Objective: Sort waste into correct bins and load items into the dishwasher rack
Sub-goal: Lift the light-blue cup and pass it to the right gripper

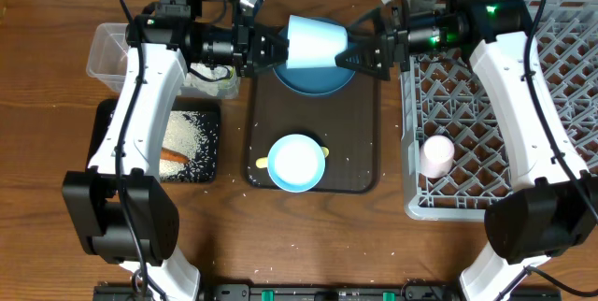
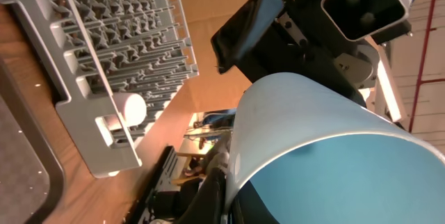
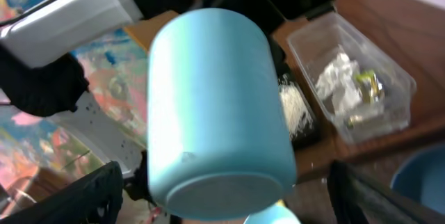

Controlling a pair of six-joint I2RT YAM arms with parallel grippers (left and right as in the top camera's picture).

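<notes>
My left gripper [image 1: 278, 47] is shut on the rim of the small light-blue cup [image 1: 316, 41] and holds it on its side in the air above the dark-blue plate [image 1: 318, 80]. In the left wrist view, one finger [image 2: 224, 190] is inside the cup [image 2: 313, 133] and one outside. My right gripper [image 1: 363, 58] is open, with its fingers [image 3: 236, 200] on either side of the cup's base [image 3: 215, 113]. The light-blue bowl [image 1: 297, 163] sits over the pale yellow spoon [image 1: 261, 163]. The pinkish-white cup [image 1: 436, 154] stands in the grey rack [image 1: 505, 105].
The dark brown serving tray [image 1: 360, 165] holds the plate and the bowl. The clear tub [image 1: 105, 50] at the back left holds tissues and the wrapper [image 3: 365, 85]. The black tray [image 1: 207, 142] holds rice and the carrot [image 1: 173, 156]. A few rice grains lie on the table.
</notes>
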